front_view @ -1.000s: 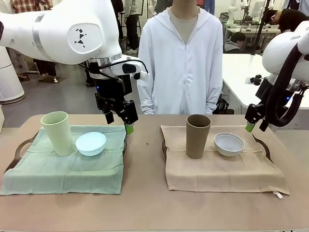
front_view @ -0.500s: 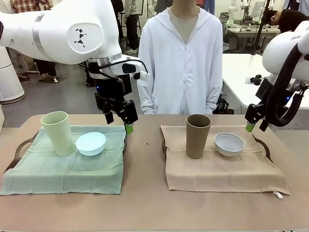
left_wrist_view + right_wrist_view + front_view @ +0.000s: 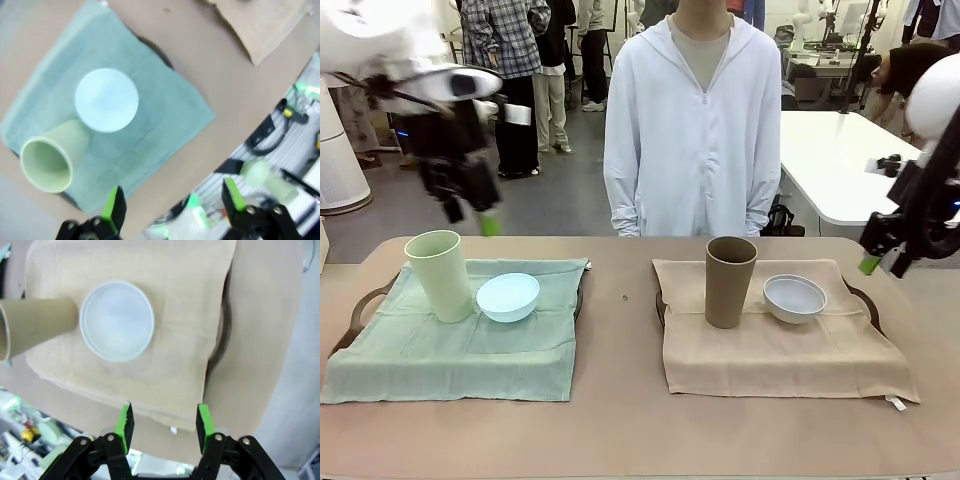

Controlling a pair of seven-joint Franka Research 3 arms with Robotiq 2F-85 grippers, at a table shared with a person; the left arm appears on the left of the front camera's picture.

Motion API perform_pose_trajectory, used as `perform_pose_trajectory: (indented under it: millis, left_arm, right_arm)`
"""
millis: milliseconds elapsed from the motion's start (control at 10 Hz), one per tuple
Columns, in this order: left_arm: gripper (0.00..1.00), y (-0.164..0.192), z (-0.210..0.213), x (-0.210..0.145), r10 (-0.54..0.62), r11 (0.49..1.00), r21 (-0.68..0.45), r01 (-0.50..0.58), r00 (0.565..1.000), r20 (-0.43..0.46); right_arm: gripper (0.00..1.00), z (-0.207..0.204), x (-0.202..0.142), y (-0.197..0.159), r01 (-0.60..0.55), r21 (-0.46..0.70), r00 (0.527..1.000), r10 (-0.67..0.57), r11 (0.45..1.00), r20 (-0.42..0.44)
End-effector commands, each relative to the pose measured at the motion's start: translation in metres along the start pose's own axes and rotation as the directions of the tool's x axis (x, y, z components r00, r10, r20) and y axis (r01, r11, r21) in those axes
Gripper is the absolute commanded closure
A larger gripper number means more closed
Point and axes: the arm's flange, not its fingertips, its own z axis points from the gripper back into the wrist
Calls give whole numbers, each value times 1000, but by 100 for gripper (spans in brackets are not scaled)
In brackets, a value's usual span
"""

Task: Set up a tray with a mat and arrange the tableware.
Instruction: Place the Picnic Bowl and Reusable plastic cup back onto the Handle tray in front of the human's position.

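**Both trays set; the risk now is a stray arm**

Front view, going left to right: the left gripper hangs above the table's far left corner, blurred, its fingers spread with nothing between them. Below it, on the green mat, the pale green cup stands upright, touching or just beside the light blue bowl. On the beige mat, the brown cup stands just beside the whitish bowl. The right gripper hovers off the right tray's edge, partly open and empty.

The arrangement looks finished. Both cups are tall and likely tippy, so a low sweep by either arm could topple one, and a finger snagging a mat's loose edge could drag the tableware askew.
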Motion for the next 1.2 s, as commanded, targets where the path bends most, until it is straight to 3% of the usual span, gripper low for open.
perform_pose_trajectory:
  millis: [0, 200, 300, 500, 600, 700, 1100]
  left_arm:
    - [0, 32, 10, -39, -31, 995, -98, 33, 999, 25]
    - [0, 84, 28, -85, -22, 957, -285, 52, 994, 109]
    - [0, 114, 31, -116, 17, 905, -417, 84, 972, 233]
    - [0, 155, 27, -160, 102, 830, -540, 138, 915, 390]
    - [0, 153, 22, -164, 117, 844, -522, 124, 907, 404]
    - [0, 147, 37, -154, 64, 879, -465, 106, 940, 335]
    - [0, 147, 37, -154, 64, 879, -465, 106, 940, 335]
  right_arm:
    - [35, 18, -29, -20, 56, 86, 998, -56, 995, -7]
    - [35, 32, -44, -48, 111, 163, 994, -113, 980, 7]
    - [35, 35, -51, -62, 133, 197, 990, -138, 971, 10]
    - [35, 36, -53, -78, 165, 246, 985, -173, 955, 11]
    - [35, 34, -47, -78, 179, 229, 982, -186, 957, 14]
    - [35, 37, -61, -77, 179, 197, 983, -184, 964, 6]
    - [35, 37, -61, -77, 179, 197, 983, -184, 964, 6]
